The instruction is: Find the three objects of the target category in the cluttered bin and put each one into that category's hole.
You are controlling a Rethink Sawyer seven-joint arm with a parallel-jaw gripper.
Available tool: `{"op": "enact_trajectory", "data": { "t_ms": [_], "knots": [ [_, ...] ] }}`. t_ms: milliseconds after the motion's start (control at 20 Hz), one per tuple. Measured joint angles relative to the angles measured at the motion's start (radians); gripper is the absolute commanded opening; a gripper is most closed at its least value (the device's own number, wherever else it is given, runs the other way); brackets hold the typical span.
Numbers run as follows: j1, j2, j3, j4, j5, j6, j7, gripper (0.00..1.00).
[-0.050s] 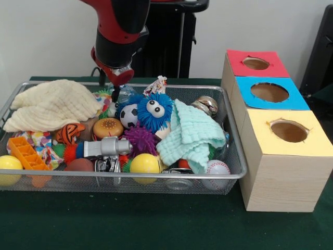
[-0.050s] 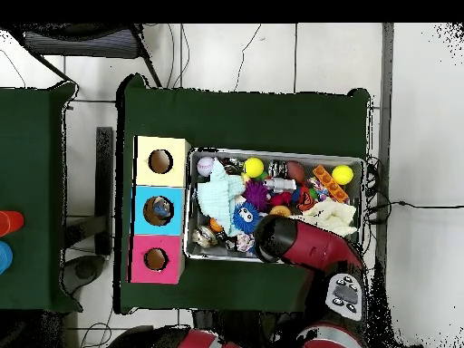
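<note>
A wire mesh bin (image 1: 62, 181) (image 2: 188, 237) is packed with toys. Among them are a blue fuzzy monster (image 1: 154, 110) (image 2: 243, 217), a small soccer ball (image 1: 128, 115), a purple spiky ball (image 1: 140, 139), two yellow balls (image 1: 144, 164) (image 1: 9, 165), a baseball (image 1: 217, 167) and a toy hamburger (image 1: 107, 127). The wooden box beside the bin has a red hole (image 1: 255, 63) (image 2: 155, 259), a blue hole (image 1: 269, 92) (image 2: 158, 210) and a yellow hole (image 1: 289, 131) (image 2: 160, 161). My gripper (image 1: 118, 87) dips into the bin's back edge, just left of the monster. In the overhead view the arm (image 2: 294, 243) hides it.
A cream cloth (image 1: 54, 104) (image 2: 331, 216) fills one end of the bin and a mint cloth (image 1: 191, 134) (image 2: 219, 192) lies toward the box. An orange brick (image 1: 27, 153), a silver toy (image 1: 106, 147) and a shiny metal ball (image 1: 206, 104) also lie in the clutter.
</note>
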Motion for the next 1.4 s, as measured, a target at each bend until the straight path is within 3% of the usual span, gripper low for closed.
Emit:
{"op": "enact_trajectory", "data": {
  "t_ms": [600,1400],
  "knots": [
    [0.007,-0.002,-0.014,-0.006,0.027,0.108,0.0,1.0],
    [-0.005,-0.002,-0.014,-0.005,0.119,0.093,0.0,1.0]
  ]
}}
